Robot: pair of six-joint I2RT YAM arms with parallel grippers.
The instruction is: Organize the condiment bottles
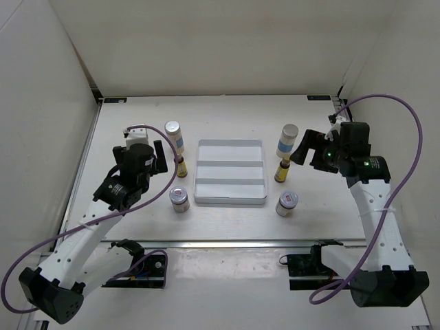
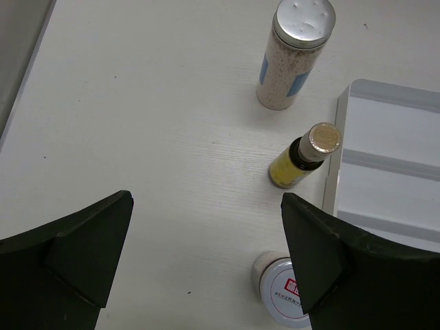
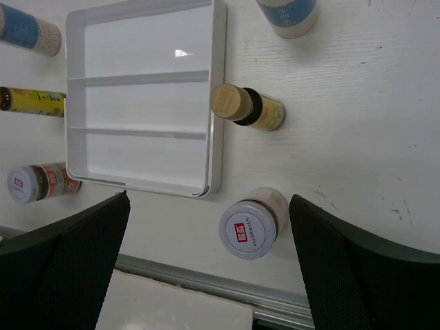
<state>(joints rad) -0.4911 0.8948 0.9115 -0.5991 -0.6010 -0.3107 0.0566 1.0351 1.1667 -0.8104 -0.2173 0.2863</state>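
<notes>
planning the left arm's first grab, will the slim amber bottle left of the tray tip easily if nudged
The amber bottle stands upright, slim on a narrow base, so a nudge near its cap would probably tip it. Being round, it would likely roll once down. Its glossy label may be slippery.

I hold the left gripper [image 1: 160,159] and right gripper [image 1: 307,151] with jaws spread wide, gripping nothing. Left arm [image 1: 81,242] and right arm [image 1: 375,206] rise from near bases, wrists raised, fingers turned inward.
</notes>
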